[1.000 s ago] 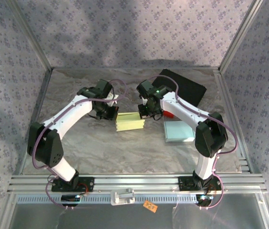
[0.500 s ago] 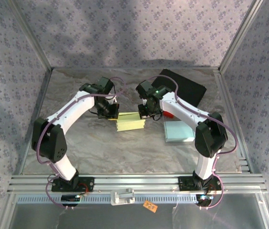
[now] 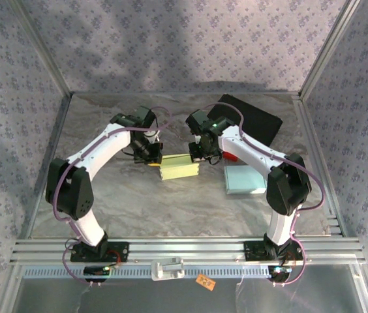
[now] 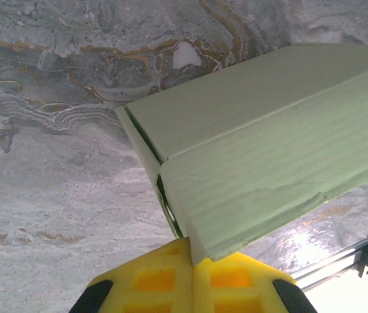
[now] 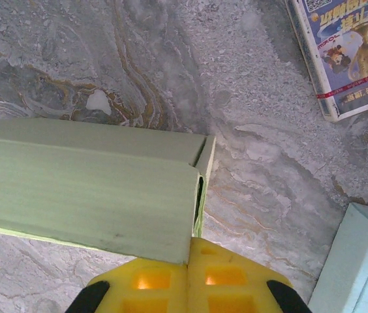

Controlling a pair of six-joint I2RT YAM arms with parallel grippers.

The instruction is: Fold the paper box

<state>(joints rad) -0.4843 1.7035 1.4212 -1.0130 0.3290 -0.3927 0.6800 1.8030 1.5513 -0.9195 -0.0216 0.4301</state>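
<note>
Top external, paper box [image 3: 179, 167] between both tools, left tool [image 3: 153, 160] and right tool [image 3: 197, 156] pinching its ends.

White arms [image 3: 102, 147], black joints [image 3: 73, 195], purple cables [image 3: 54, 212], yellow tools [image 4: 192, 253] [image 5: 188, 253].

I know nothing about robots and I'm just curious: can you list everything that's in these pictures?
paper box: one, pale green, middle of the table
flat box: one, light blue, right of the paper box
pad: one, black, far right of the table
printed packet: one, blue and white with a red band, between the pad and the flat box
tag: one, orange, on the front ledge
table: one, grey marbled
left gripper: one, yellow fingers, pinched shut on the paper box's left end
right gripper: one, yellow fingers, pinched shut on its right end
</note>
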